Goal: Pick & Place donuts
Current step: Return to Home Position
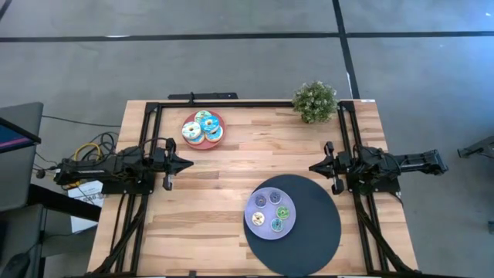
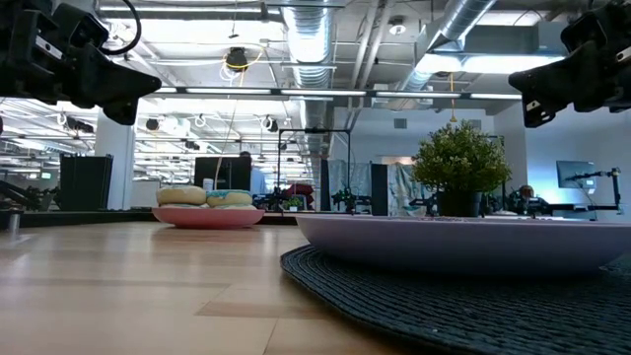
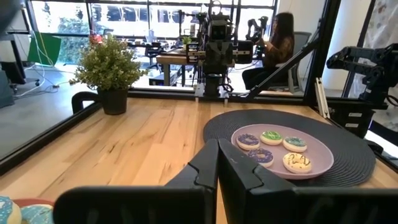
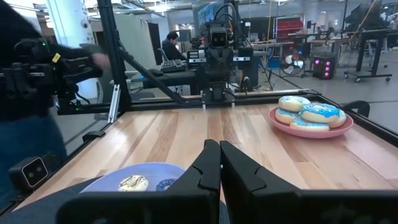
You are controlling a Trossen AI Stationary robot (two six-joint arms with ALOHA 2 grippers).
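Five larger donuts (image 1: 203, 128), iced light blue and cream, are piled on a pink plate (image 1: 217, 116) at the table's far side, also in the right wrist view (image 4: 310, 114). Several tiny donuts (image 1: 272, 210) in purple, green, teal and cream lie on a lavender plate (image 1: 253, 226) that rests on a dark round mat (image 1: 316, 232); the left wrist view shows them too (image 3: 273, 148). My left gripper (image 1: 190, 164) hovers shut above the table's left side. My right gripper (image 1: 312, 167) hovers shut above the right side, beside the mat.
A small potted plant (image 1: 315, 101) stands at the far right corner. A black frame rail (image 1: 202, 101) runs along the far edge. Bare wood lies between the two grippers at mid-table. A person sits in the room beyond the table (image 3: 280, 38).
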